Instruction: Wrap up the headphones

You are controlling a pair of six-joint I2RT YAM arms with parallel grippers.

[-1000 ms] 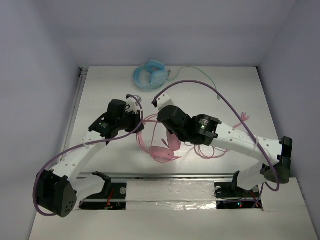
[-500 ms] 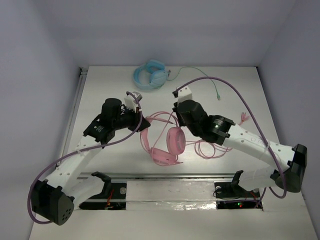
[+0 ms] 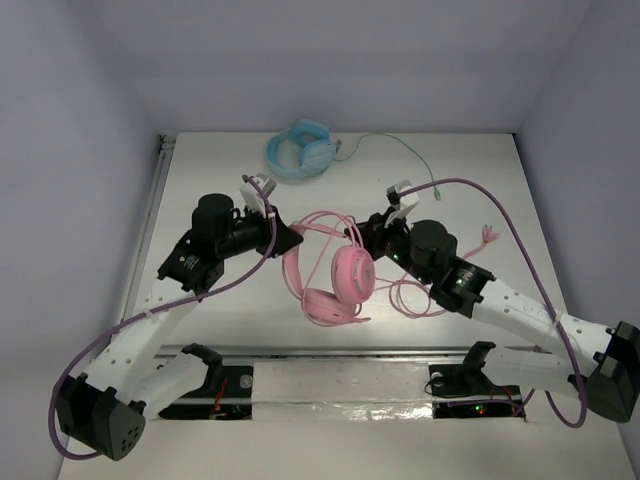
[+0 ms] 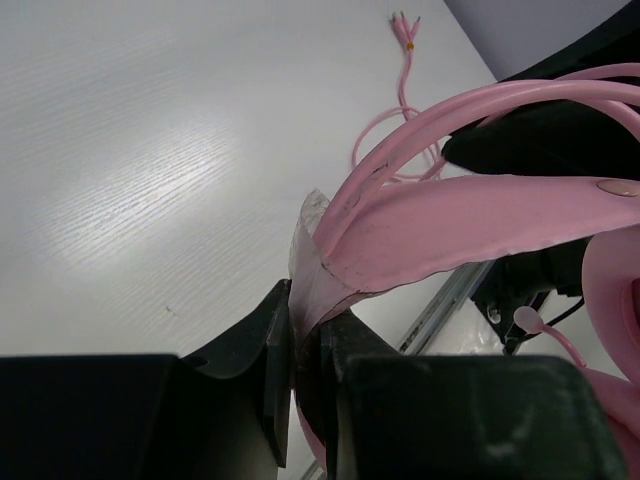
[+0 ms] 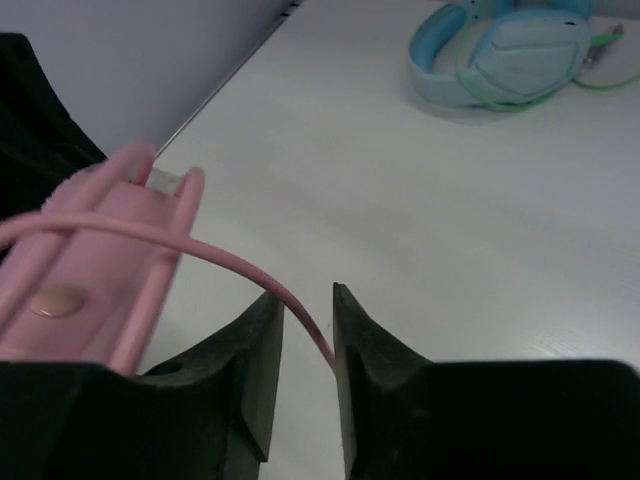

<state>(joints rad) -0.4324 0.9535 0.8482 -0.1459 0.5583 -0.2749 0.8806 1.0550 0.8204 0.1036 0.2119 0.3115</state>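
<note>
The pink headphones (image 3: pixel 335 278) hang at the table's middle, ear cups low and headband up. My left gripper (image 3: pixel 288 238) is shut on the headband's left end, and the left wrist view shows the pink band (image 4: pixel 470 220) pinched between its jaws (image 4: pixel 308 335). My right gripper (image 3: pixel 373 228) is just right of the headband. In its wrist view (image 5: pixel 308 330) the jaws stand a narrow gap apart, with the thin pink cable (image 5: pixel 230 262) running from the headband (image 5: pixel 85 270) down between them against the right finger. Loose cable loops (image 3: pixel 420 295) lie to the right, ending in a plug (image 3: pixel 487 236).
Light blue headphones (image 3: pixel 300 150) with a green cable (image 3: pixel 400 152) lie at the back, also seen in the right wrist view (image 5: pixel 510 50). A metal rail (image 3: pixel 350 352) runs along the near edge. A white strip (image 3: pixel 155 220) borders the left side.
My right gripper has turned nearly in place, staying near the headband. The ear cups rose. My left gripper rose, still holding the headband.
</note>
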